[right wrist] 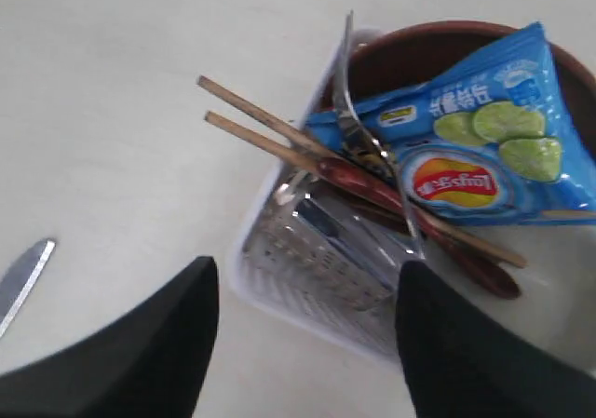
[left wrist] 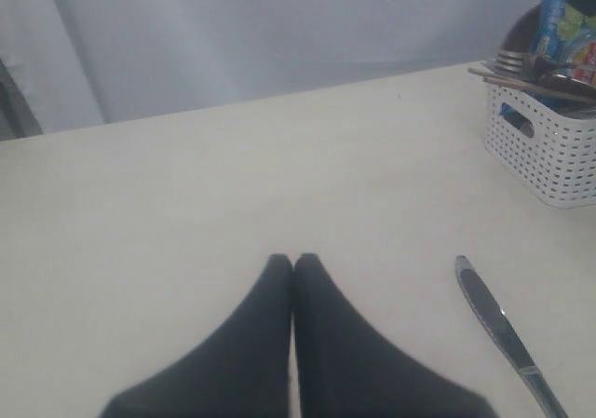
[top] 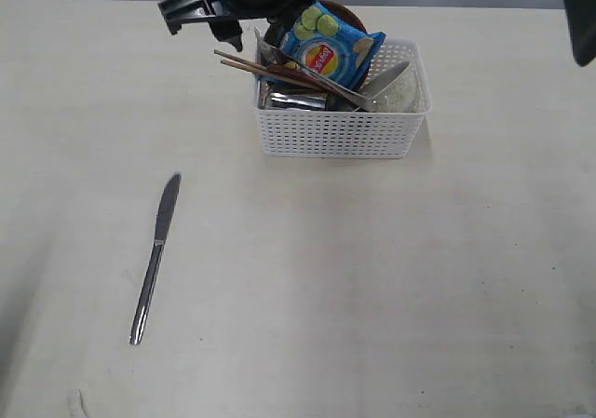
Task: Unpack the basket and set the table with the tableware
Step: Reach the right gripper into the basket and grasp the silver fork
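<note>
The white lattice basket [top: 335, 131] stands at the back of the pale table [top: 372, 278]. In it are wooden chopsticks [top: 247, 65], a red-brown spoon [right wrist: 372, 191], a steel fork [right wrist: 346, 74], a shiny steel cup [top: 293, 100], an off-white bowl [top: 406, 92] and a brown plate [right wrist: 419, 46]. A steel knife [top: 156, 255] lies alone on the table at front left. My right gripper [top: 197, 22] hovers open above the basket's left end; its wrist view shows the basket corner [right wrist: 279, 297] between the fingers [right wrist: 200, 297]. My left gripper [left wrist: 293, 260] is shut and empty, high over the table beside the knife [left wrist: 503, 334].
A blue chip bag [top: 331, 50] lies on top of the basket's contents, over the plate. Part of a dark arm [top: 582, 18] shows at the top right. A grey wall stands beyond the table's far edge [left wrist: 279, 101].
</note>
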